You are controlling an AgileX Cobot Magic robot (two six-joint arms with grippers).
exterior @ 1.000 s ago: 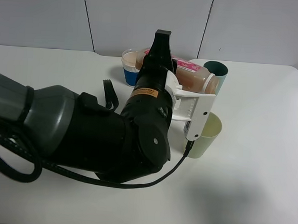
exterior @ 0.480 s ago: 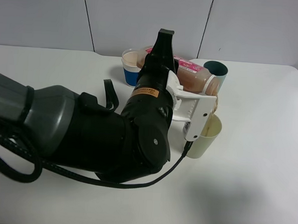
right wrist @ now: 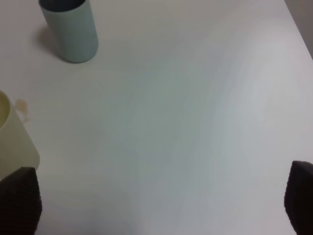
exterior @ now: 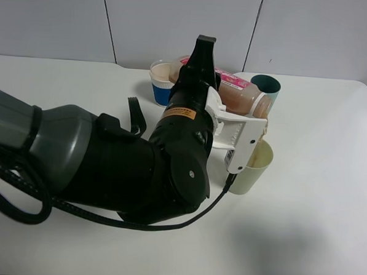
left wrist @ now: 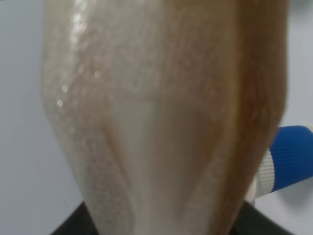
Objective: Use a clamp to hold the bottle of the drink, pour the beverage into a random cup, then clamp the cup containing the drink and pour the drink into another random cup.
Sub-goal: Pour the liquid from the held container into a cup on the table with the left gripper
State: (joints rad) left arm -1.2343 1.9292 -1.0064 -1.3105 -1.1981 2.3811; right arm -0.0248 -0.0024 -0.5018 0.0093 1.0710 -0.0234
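Note:
My left gripper [exterior: 202,64] is shut on the drink bottle [exterior: 238,94], clear with a pink label and tan drink. It holds the bottle lying nearly level, mouth pointing right, above the pale yellow cup [exterior: 253,166]. In the left wrist view the bottle [left wrist: 161,117] fills the frame. A blue-and-white cup [exterior: 160,81] stands behind the gripper and shows in the left wrist view [left wrist: 288,159]. A teal cup [exterior: 266,87] stands behind the bottle's mouth. My right gripper [right wrist: 159,196] is open and empty over bare table, with the teal cup [right wrist: 71,29] and yellow cup [right wrist: 12,142] ahead of it.
The white table [exterior: 314,230] stretches to the right and front of the cups. My bulky left arm [exterior: 108,164] covers the table's middle left. A small tan spot [right wrist: 22,110] lies beside the yellow cup. A grey wall stands behind the table.
The bottle's mouth has dipped slightly toward the yellow cup and the left gripper has stayed in place. The right gripper shows no earlier frame.

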